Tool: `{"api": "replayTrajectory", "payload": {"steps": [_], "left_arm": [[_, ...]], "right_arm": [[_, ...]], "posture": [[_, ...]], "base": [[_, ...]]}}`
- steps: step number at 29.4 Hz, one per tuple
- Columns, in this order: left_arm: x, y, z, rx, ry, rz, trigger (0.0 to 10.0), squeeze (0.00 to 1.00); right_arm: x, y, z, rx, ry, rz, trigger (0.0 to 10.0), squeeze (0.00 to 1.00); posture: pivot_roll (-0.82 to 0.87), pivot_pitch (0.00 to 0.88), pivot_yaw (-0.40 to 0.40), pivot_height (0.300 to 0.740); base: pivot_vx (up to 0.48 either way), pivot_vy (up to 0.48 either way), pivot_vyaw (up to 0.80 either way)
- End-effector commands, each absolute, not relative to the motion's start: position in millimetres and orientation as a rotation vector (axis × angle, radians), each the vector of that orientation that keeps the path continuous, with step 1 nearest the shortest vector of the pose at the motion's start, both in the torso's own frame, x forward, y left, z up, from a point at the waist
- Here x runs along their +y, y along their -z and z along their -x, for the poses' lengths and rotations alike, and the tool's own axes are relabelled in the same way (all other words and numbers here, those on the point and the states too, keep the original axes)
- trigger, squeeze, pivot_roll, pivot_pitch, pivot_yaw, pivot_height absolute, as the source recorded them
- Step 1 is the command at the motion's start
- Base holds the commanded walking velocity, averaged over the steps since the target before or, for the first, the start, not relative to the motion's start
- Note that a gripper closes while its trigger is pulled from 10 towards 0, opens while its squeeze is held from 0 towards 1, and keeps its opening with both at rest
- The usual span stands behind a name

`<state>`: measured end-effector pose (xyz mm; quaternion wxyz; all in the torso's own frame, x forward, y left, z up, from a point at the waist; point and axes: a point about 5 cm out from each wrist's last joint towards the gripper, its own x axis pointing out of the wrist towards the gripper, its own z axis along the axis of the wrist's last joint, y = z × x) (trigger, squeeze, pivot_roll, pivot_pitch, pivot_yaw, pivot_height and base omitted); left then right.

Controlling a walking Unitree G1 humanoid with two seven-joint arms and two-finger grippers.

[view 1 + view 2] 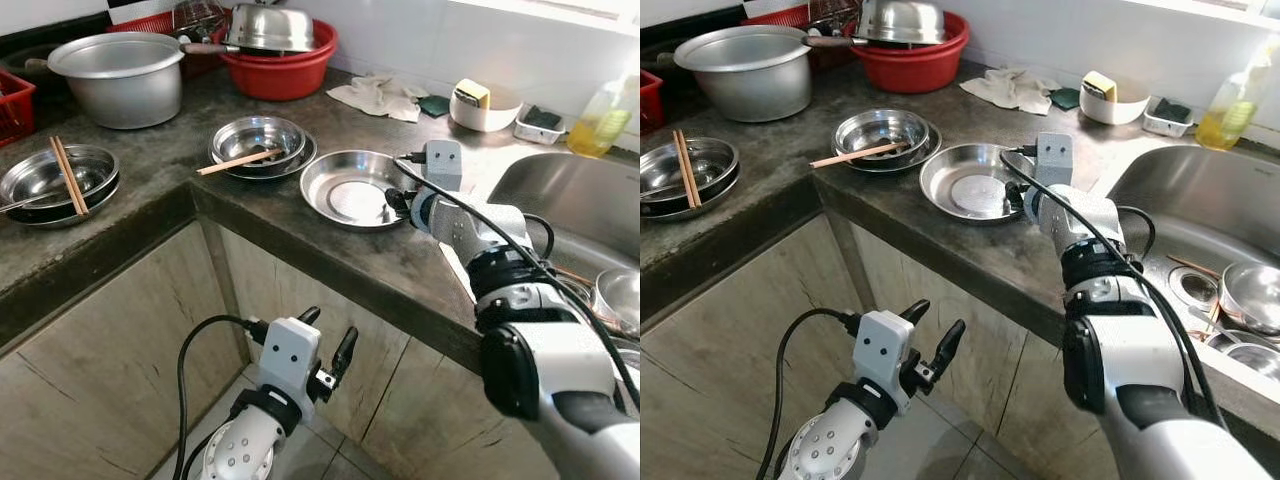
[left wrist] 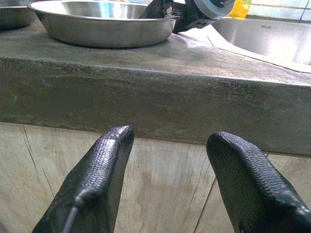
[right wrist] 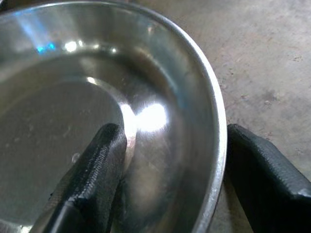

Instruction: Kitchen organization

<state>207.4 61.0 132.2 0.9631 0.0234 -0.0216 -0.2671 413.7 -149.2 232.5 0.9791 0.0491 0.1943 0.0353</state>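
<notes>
I have the right gripper (image 3: 170, 160) straddling the near rim of the steel plate (image 1: 350, 190): one finger (image 3: 92, 165) lies inside the dish, the other sits outside on the counter (image 1: 330, 260), and they are spread with the rim between them, not yet pinched. I set it that way, I judge, because a shallow thin-walled plate offers nothing to hold but its edge. The plate lies flat on the dark stone counter, near the front edge, with the sink (image 1: 580, 200) at its 3 o'clock.

My left gripper (image 1: 330, 350) hangs low in front of the cabinet doors (image 1: 130, 350), below the counter edge, fingers (image 2: 97, 170) spread and holding nothing; it is idle.

Around the plate: at its 10 o'clock, just beside it, a stack of steel bowls (image 1: 260, 140) with a chopstick (image 1: 240, 160) laid across the rim. Farther out at 9 o'clock, another bowl stack (image 1: 55, 180) carries a pair of chopsticks (image 1: 68, 175). At 11 o'clock stands a big aluminium pot (image 1: 120, 75), and at 12 o'clock a red basin (image 1: 285, 65) with a steel bowl upturned in it. A crumpled cloth (image 1: 378, 95) and a sponge holder (image 1: 480, 105) sit towards 1 o'clock.

If the plate goes to the bowl stack, that loose chopstick would be in the way; towards the sink the path looks open, though my own arm crosses it.
</notes>
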Motion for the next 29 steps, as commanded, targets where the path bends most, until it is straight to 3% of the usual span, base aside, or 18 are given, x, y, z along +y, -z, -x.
{"api": "replayTrajectory", "payload": {"steps": [1,2,3,15,23,29], "left_arm": [[58,-134,-205,-0.050,0.547,-0.040,10.0,0.00],[59,-134,-205,-0.050,0.546,-0.040,10.0,0.00],[58,-134,-205,-0.049,0.547,-0.041,10.0,0.00],[58,-133,-210,-0.048,0.540,-0.045,10.0,0.00],[59,-133,-213,-0.051,0.534,-0.053,10.0,0.00],[59,-133,-215,-0.053,0.531,-0.056,10.0,0.00]], "right_arm": [[-148,-227,-413,0.448,-0.092,-0.082,7.9,0.00],[-148,-227,-413,0.452,-0.097,-0.079,7.9,0.00],[-148,-226,-412,0.459,-0.097,-0.078,0.0,0.00],[-159,-229,-414,0.483,-0.028,-0.212,0.0,0.00],[-173,-253,-419,0.324,0.063,-0.504,0.0,0.00],[-186,-270,-417,0.135,0.134,-0.546,0.0,0.00]], "posture": [[-0.01,0.126,-0.056,0.740],[-0.01,0.126,-0.056,0.740],[-0.01,0.121,-0.059,0.740],[-0.02,0.114,-0.052,0.740],[-0.02,0.110,-0.043,0.740],[-0.02,0.101,-0.037,0.740]], "base": [[0.000,0.000,0.00],[0.000,0.000,0.00],[0.000,0.000,0.00],[0.000,0.000,0.00],[0.000,0.000,0.00],[0.000,0.000,0.00]]}}
